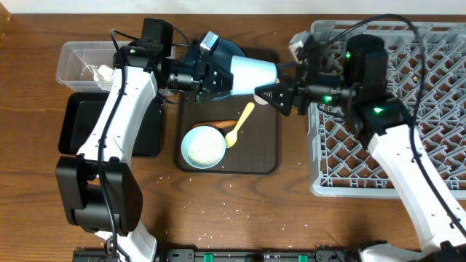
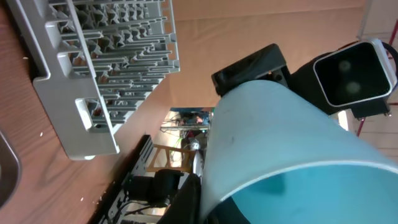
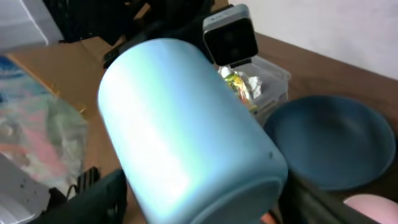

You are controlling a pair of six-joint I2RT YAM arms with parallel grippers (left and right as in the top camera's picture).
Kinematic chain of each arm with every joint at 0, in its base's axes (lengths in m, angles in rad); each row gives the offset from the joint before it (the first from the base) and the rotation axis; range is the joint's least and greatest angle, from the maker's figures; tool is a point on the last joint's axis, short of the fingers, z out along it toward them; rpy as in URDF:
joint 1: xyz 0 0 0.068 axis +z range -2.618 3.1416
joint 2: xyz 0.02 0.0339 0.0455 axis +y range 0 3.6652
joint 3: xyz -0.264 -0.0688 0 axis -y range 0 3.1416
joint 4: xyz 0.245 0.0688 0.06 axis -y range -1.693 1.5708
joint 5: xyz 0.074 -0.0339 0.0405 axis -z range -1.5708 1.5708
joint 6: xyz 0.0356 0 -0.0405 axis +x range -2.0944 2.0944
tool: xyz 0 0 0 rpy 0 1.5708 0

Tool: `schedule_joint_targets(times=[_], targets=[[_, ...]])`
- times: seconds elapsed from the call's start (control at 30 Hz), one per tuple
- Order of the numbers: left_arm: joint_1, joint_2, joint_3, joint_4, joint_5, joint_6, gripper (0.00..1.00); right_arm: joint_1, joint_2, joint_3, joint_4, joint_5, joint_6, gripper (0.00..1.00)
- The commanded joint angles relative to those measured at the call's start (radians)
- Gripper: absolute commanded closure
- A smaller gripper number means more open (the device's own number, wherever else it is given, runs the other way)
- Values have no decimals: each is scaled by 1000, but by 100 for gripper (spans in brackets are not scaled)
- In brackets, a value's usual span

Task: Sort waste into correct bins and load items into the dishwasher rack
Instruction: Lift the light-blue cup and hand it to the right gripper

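Observation:
The light blue cup (image 1: 251,73) hangs on its side above the brown serving tray (image 1: 266,156). My left gripper (image 1: 212,77) is shut on its rim, one finger inside the cup (image 2: 292,149). My right gripper (image 1: 278,81) is open and closing around the cup's base (image 3: 186,137). The dark blue plate (image 3: 336,140) lies under the cup, with a bit of the pink cup (image 3: 373,208) beside it. The light blue bowl (image 1: 203,146), the yellow spoon (image 1: 240,125) and the orange carrot (image 1: 224,124) lie on the tray. The grey rack (image 1: 415,109) is at the right.
The clear box (image 1: 80,58) at the far left holds white paper (image 1: 98,71) and the green-and-yellow wrapper (image 3: 239,84). The black tray (image 1: 80,127) lies just in front of it. Rice grains (image 1: 233,215) are scattered on the wooden table near the front.

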Motion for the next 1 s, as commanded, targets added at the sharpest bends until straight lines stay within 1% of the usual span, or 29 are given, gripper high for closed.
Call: schedule_joint_targets(times=[0.0,0.2,0.3,0.33,0.4,0.47,0.53,0.7,0.77,0.9,0.97], targets=[[-3,-2,15,0,61,10,94,27,14,7,25,-29,2,32],[-3,-2,15,0,61,11,94,34,14,7,70,-40,2,40],[-3,-2,15,-3,61,10,94,34,14,7,80,-41,3,39],[-3,-2,15,-7,63,10,94,34,14,7,83,-41,2,36],[-3,-2,15,-27,66,10,94,34,14,7,97,-44,2,20],[-3,-2,15,-54,66,10,94,34,14,7,106,-43,2,15],[-3,-2,15,-85,66,10,94,34,14,7,111,-43,2,13],[-3,-2,15,-130,66,10,94,34,14,7,114,-43,-2,14],[-3,-2,15,-136,66,10,94,34,14,7,113,-43,-6,17],[-3,-2,15,-140,66,6,94,34,14,7,113,-44,-10,25],[-5,-2,15,-155,66,6,93,34,15,7,114,-44,-10,26]])
